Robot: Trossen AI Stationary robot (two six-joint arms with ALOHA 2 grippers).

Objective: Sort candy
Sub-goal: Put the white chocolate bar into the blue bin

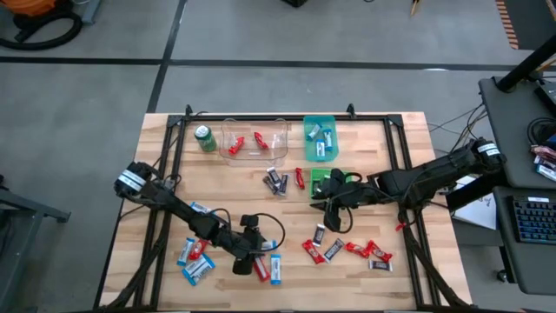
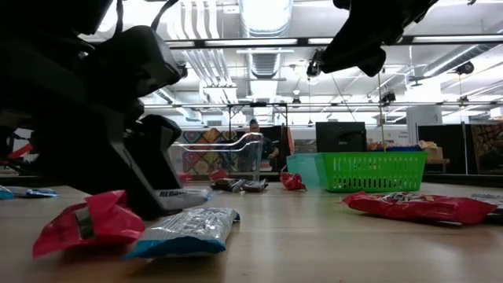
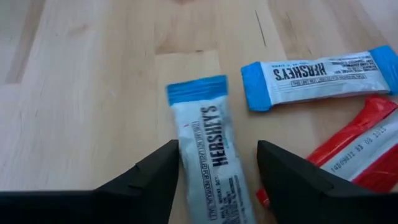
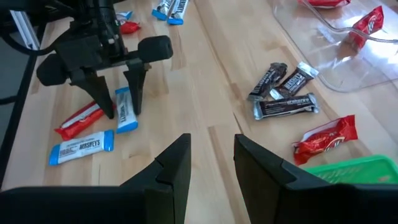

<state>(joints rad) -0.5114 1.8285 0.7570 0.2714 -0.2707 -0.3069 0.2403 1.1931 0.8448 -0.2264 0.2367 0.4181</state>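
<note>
Near the front edge of the table (image 1: 373, 287), well forward of the green basket (image 1: 322, 180), the left gripper (image 3: 217, 163) is seen lowered with its fingers spread wide to either side of a blue-and-white bar (image 3: 211, 149), which lies flat on the wood between them; the bar is straddled rather than clamped. A second blue-and-white bar (image 3: 317, 76) and a red bar (image 3: 357, 146) are noted just beside it. Further blue-and-white and red bars (image 1: 195, 258) are scattered to the left of the gripper, farther still from the basket. The right gripper (image 4: 211, 165) is held above the table just in front of the green basket, its fingers partly parted and nothing seen between them. Three dark bars (image 4: 283, 90) are found together to the left of the basket, with a single red bar (image 4: 326, 138) lying between them and the basket. A mixed group of red and dark bars (image 1: 347, 250) is recorded in front of the basket, toward the right. Behind the basket a teal bin (image 1: 319, 137) holding blue-and-white bars is observed, and to its left a clear tray (image 1: 254, 139) holding red bars, with a green can (image 1: 205, 138) standing beyond the tray.
</note>
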